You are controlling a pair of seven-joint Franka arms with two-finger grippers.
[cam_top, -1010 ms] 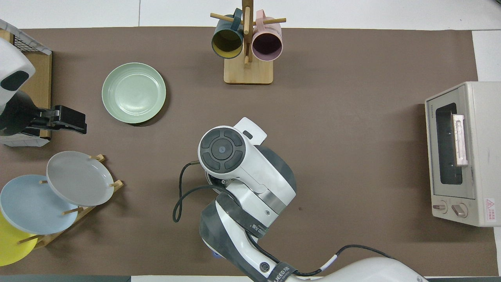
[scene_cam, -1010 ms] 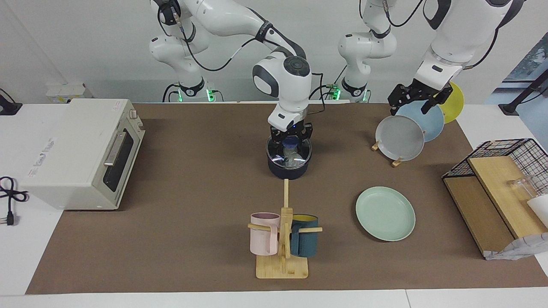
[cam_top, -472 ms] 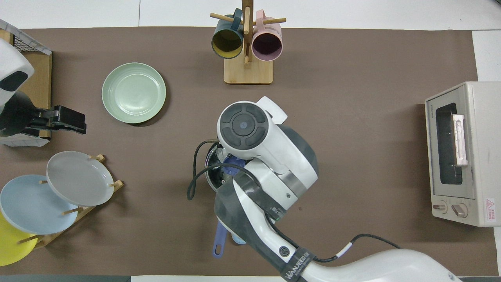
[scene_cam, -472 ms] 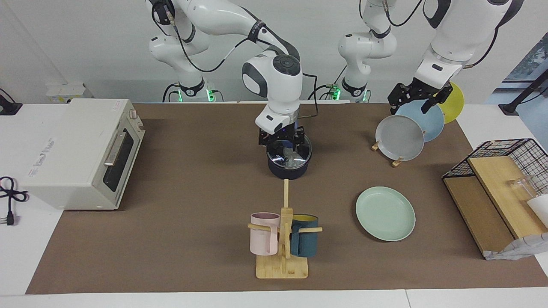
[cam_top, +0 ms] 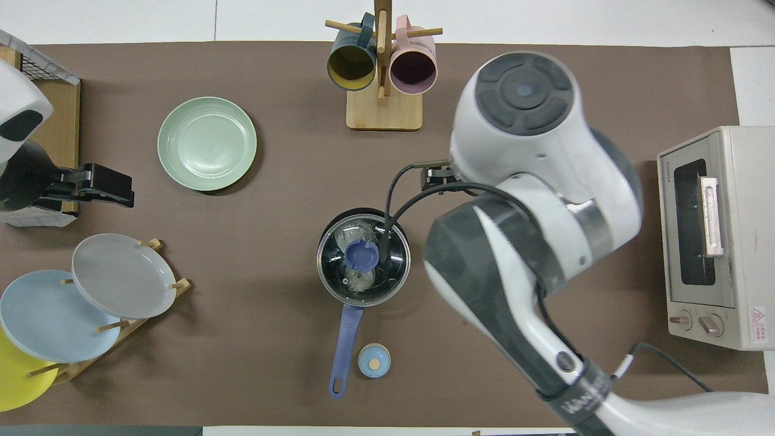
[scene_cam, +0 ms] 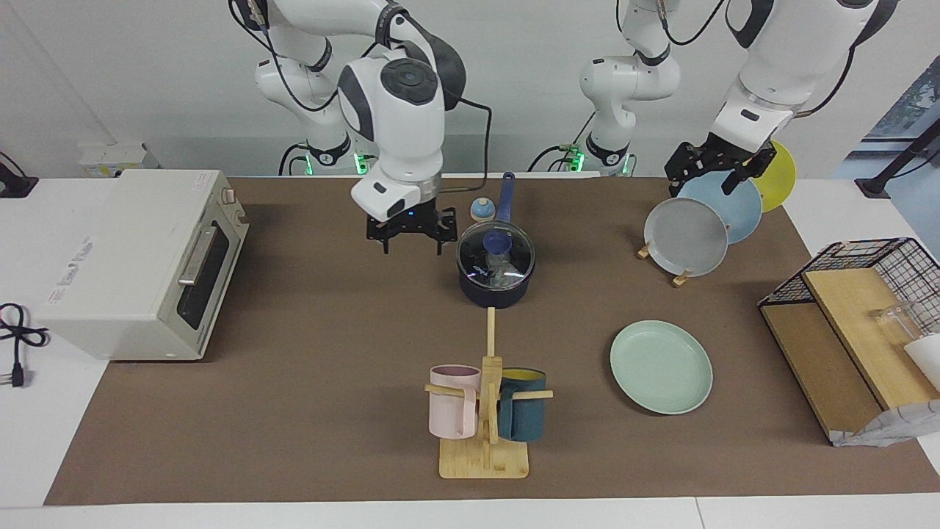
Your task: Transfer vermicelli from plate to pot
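Task looks done: vermicelli (cam_top: 362,275) inside pot (scene_cam: 495,289), visible through glass lid (cam_top: 363,257) seated on pot rim. Plate (scene_cam: 661,366) bare, toward left arm's end of table (nothing left to move, by this look). Right gripper (scene_cam: 410,236) raised over bare mat beside pot, fingers apart, holding nothing, pointing down. Left gripper (scene_cam: 718,167) waits above plate rack (scene_cam: 679,278); fingers open.

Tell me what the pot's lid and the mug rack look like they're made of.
The pot lid looks like clear glass in a shiny metal rim: the vermicelli shows through it, and its knob is blue. The mug rack looks like pale unpainted wood, possibly bamboo, with a matte finish.
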